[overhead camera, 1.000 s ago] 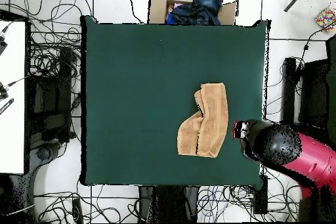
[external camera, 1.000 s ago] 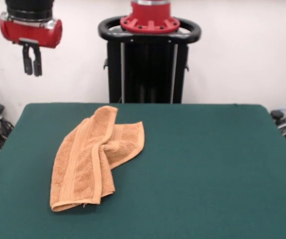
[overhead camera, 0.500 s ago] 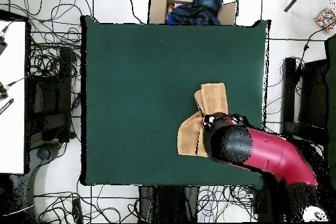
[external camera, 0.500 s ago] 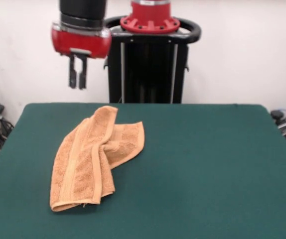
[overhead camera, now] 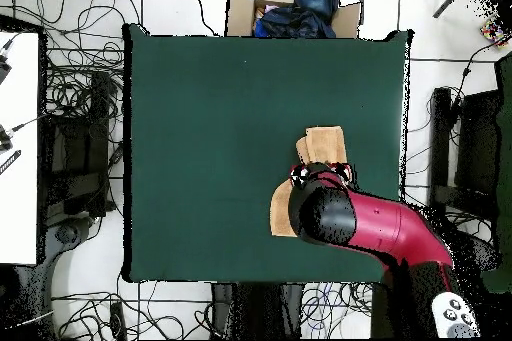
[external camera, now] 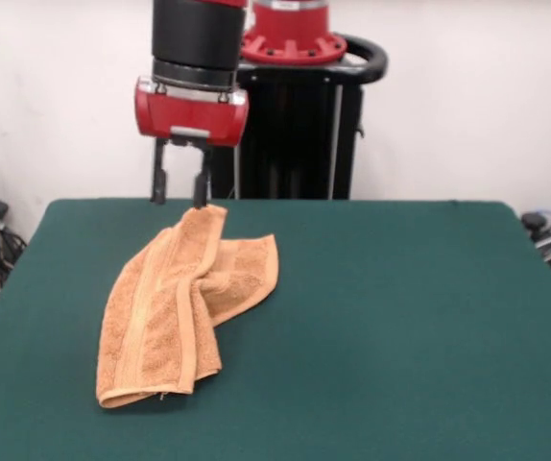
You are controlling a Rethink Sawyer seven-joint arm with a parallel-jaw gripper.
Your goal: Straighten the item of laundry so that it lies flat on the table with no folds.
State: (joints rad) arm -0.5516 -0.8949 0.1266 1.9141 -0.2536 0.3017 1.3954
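The orange-tan towel (external camera: pixel 181 307) lies folded and rumpled on the green table (external camera: pixel 400 317), toward the side where the gripper (external camera: pixel 179 200) hangs just above its far end with fingers (external camera: pixel 159 184) spread apart and empty. From overhead the red arm (overhead camera: pixel 375 232) covers the towel's middle. A cardboard box (overhead camera: pixel 293 9) of dark cloth sits off the opposite table edge amid floor cables (overhead camera: pixel 80 87).

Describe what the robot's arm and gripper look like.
The arm is a thick round black tube ending in a glossy red collar with a small pale plate on its front. Below hangs the gripper, two thin, straight black fingers. In the overhead view the arm shows as a curved red shell with a black end cap.
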